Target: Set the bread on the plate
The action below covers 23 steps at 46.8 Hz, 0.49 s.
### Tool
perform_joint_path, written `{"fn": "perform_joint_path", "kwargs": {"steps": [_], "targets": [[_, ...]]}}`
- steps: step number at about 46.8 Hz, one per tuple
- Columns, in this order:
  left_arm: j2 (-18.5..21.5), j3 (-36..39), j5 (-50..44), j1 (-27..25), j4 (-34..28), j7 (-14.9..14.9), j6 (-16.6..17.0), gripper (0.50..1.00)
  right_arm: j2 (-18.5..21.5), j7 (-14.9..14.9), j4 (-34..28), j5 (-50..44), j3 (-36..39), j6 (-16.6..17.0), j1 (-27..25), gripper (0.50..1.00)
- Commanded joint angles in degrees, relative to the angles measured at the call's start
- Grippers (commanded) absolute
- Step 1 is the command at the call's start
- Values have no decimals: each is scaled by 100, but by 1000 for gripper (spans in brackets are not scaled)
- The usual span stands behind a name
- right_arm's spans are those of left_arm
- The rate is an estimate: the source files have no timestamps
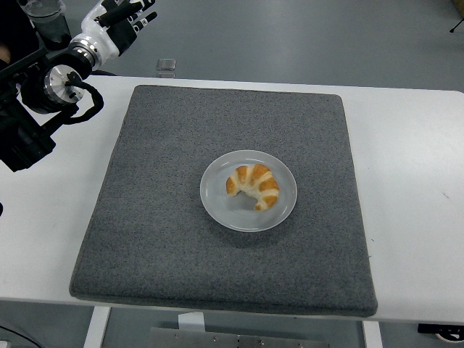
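Curved, ridged croissant [254, 187] lies on round smooth plate [214, 205]; left hand [125, 20] raised, fingers loosely extended, empty.

A white desk [413, 167] is seen, its near edge running along the bottom. A large grey felt mat [159, 217] is laid flat on it, covering most of the middle, with bare white surface left on both sides and along the far edge.

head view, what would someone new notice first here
A golden croissant lies curled on a pale grey plate in the middle of a dark grey mat on the white table. At the top left corner, the robot's left hand is raised beyond the table's far edge, holding nothing.
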Motion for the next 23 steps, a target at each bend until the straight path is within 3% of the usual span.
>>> {"fn": "perform_joint_path", "kwargs": {"steps": [1, 12, 23], "targets": [[17, -3, -109, 92, 12, 8, -15, 999, 0, -7, 0, 1, 0, -11, 0, 930], [17, -169, -57, 426, 117, -62, -393, 1000, 0, -7, 0, 19, -9, 24, -9, 932], [-18, -337, -30, 479, 126, -97, -428, 1000, 0, -7, 0, 28, 0, 24, -35, 932]]}}
